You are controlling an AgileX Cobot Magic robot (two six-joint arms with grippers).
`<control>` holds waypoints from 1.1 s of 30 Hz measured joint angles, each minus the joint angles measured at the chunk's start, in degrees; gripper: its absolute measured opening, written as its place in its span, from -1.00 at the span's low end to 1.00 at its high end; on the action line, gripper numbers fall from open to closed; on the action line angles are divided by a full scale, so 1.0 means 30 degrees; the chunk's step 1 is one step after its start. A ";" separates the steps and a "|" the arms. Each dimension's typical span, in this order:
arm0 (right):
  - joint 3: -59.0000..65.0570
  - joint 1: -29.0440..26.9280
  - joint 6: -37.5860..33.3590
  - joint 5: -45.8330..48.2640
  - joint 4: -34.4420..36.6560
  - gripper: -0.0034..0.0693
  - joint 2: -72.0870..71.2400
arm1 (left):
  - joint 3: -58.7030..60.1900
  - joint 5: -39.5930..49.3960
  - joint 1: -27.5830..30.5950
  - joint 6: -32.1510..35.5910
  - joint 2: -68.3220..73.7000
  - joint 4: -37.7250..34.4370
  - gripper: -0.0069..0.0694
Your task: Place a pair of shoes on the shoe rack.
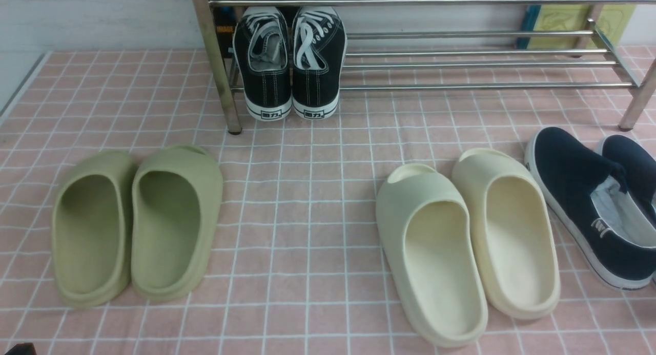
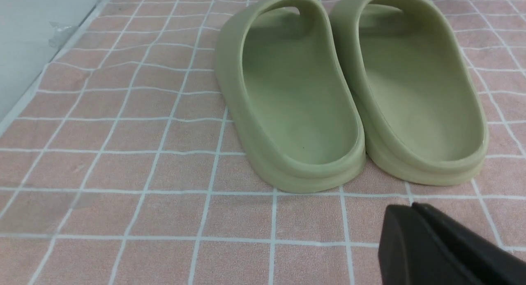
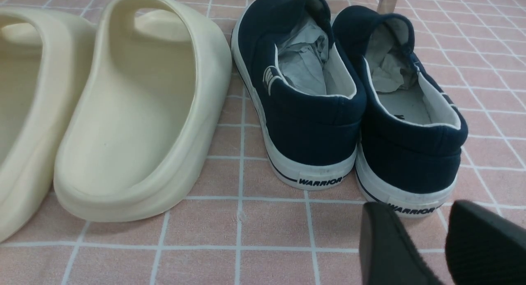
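Note:
Two black canvas sneakers point(image 1: 289, 63) with white laces stand side by side on the lower rails of the steel shoe rack point(image 1: 482, 63), at its left end, heels toward me. Of my grippers, only the left one's tip shows in the front view. In the left wrist view my left gripper point(image 2: 411, 207) is shut and empty, low over the cloth just in front of the olive slides. In the right wrist view my right gripper point(image 3: 419, 213) is open and empty, just behind the heel of a navy slip-on. The sneakers and the rack's rails do not show in either wrist view.
Olive-green slides point(image 1: 136, 222) lie front left; they also show in the left wrist view point(image 2: 349, 91). Cream slides point(image 1: 466, 242) lie front right, also in the right wrist view point(image 3: 135, 108). Navy slip-ons point(image 1: 594, 201) lie far right, also in the right wrist view point(image 3: 349, 100). Pink checked cloth point(image 1: 307, 191) covers the table.

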 joint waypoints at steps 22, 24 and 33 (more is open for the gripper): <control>0.0000 0.0000 0.0000 0.0000 0.0000 -0.25 0.0000 | -0.0020 0.0111 0.0000 0.0021 0.0000 0.0122 -0.73; 0.0000 0.0000 0.0000 0.0000 0.0000 -0.25 0.0000 | -0.0020 0.0111 0.0000 0.0021 0.0000 0.0312 -0.73; 0.0000 0.0000 0.0000 0.0000 0.0000 -0.25 0.0000 | -0.0020 0.0125 0.0000 0.0056 0.0000 0.0493 -0.71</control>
